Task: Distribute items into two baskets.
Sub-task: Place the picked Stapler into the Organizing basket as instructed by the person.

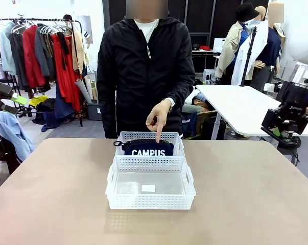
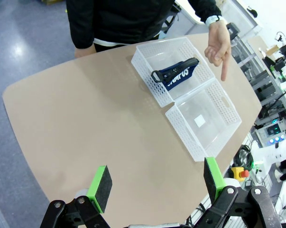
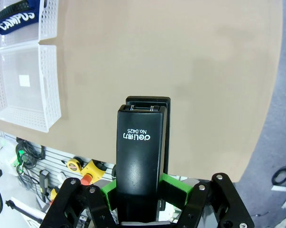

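Right tool [image 3: 138, 197] clamped on black stapler [image 3: 138, 161], white "deli" and "No.0425" print readable on top, held above bare worktop [image 3: 180, 57]. Left tool [image 2: 157, 183] wide open, nothing between green pads. Navy "CAMPUS" pouch [image 1: 146, 148] lying in far basket [image 1: 127, 137], under person's pointing hand [image 1: 159, 118]. Near basket [image 1: 149, 203] touching it, white label on floor.
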